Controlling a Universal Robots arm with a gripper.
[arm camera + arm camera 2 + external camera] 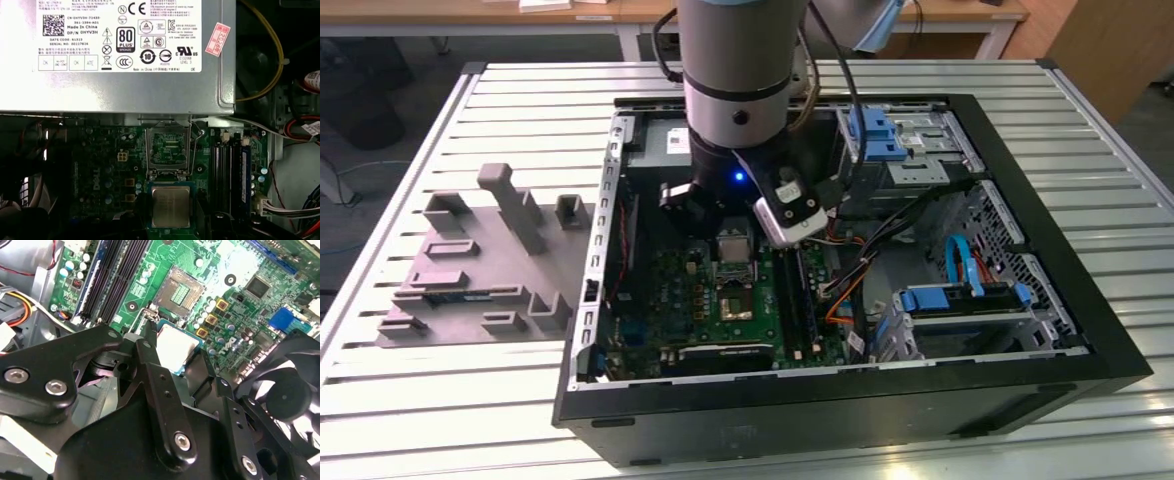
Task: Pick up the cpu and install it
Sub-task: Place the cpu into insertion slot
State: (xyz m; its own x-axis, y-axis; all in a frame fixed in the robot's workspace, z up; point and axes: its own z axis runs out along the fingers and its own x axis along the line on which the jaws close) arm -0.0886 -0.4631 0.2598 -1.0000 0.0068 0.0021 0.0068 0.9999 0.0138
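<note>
Over the green motherboard (220, 270), the hand (177, 357) clamps the cpu (174, 344) just beside the empty socket (179, 290).

Socket (167, 150) sits open, so the drop onto it is clear. It's tight around it though. The big grey power supply (125, 55) comes up close to one edge, the memory slots (227, 165) run along another side, and a black fan (287, 395) crowds the tool (176, 352), which has the cpu (171, 206) pinched just beside the socket. Loose cables (894, 250) and a blue drive cage (961, 300) clog the case (854, 400) toward the exterior view's right. On the table (520, 400), a grey fixture (480, 260) sits toward the exterior view's left.
</note>
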